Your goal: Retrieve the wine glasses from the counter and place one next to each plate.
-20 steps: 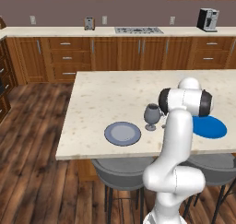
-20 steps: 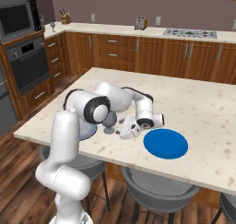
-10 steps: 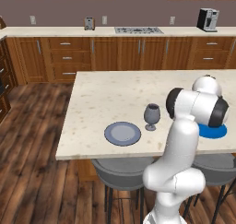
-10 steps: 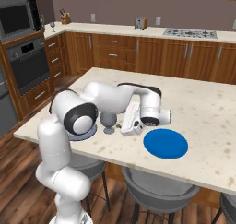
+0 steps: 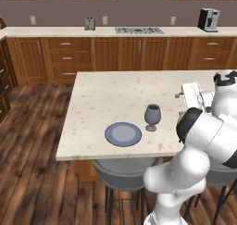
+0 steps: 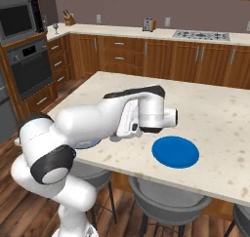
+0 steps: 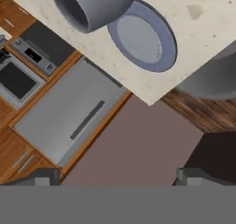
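Closest in, on the hand view, the gripper (image 7: pixel 117 178): its two dark tips stand as wide apart as they go, with nothing between them, so it's empty.

Just past those tips, the dark wine glass (image 7: pixel 92 4) looms large at the top of the view, bowl mouth turned toward the camera. The left base view shows it standing upright on its round foot on the island desk (image 5: pixel 106 94), just beside the grey plate (image 5: pixel 122 134) on that plate's right. That looks like one pairing done (glass by plate, apart but close).

A little further along the same desk, the blue plate (image 6: pixel 176 151) lies flat with bare stone all round it and no glass anywhere near. The white arm (image 6: pixel 97 119) stretches over the desk just left of it.

Now the long look to the back: on the far desk (image 6: pixel 112 31) against the wall, next to the knife block (image 6: pixel 70 20), there's a tiny stemmed shape (image 6: pixel 55 27), which I take for the slim glass, though it's too small to be sure. It stands upright, stem vertical. It lies well apart from the gripper, away beyond the island at the far left corner on the right base view. Still, I'd judge the next move a short one, to just above the blue plate.
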You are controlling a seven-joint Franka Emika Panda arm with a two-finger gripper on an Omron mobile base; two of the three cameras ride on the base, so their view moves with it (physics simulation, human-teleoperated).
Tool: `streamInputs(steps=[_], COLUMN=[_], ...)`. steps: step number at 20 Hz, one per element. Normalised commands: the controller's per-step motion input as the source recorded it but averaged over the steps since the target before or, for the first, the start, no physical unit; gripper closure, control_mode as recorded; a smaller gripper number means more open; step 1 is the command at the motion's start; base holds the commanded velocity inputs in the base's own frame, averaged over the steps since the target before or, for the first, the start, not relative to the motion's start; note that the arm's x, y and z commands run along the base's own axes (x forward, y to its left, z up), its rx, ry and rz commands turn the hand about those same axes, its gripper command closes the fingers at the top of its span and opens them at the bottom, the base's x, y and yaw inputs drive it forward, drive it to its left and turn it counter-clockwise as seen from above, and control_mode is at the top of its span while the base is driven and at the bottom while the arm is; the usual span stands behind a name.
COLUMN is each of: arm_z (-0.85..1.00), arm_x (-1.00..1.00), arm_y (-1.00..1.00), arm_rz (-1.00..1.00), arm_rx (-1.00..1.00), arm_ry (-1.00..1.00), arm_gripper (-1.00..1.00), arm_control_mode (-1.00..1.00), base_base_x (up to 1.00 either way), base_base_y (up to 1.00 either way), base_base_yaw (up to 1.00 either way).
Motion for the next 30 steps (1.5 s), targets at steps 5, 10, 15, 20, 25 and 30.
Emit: streamInputs(steps=[5,10,15,20,25,30], arm_z=[1.0,0.93,0.44,0.02,0.0,0.0], arm_x=[-0.6,-0.56,-0.73,-0.65,-0.03,0.04], arm_y=[0.56,0.56,0.35,0.0,0.06,0.06], arm_rz=[0.0,0.0,0.0,0.05,0.14,0.02], arm_rx=[-0.09,-0.05,-0.01,0.03,0.25,0.07], arm_ry=[-0.2,-0.05,-0.03,-0.01,0.04,0.01], arm_gripper=[-1.0,-1.0,-1.0,-1.0,-1.0,-1.0], arm_control_mode=[-1.0,-1.0,-1.0,-1.0,-1.0,1.0], base_base_x=[0.0,0.0,0.0,0.0,0.0,0.08], base_base_y=[0.0,0.0,0.0,0.0,0.0,0.4], base_base_yaw=[0.0,0.0,0.0,0.0,0.0,0.0])
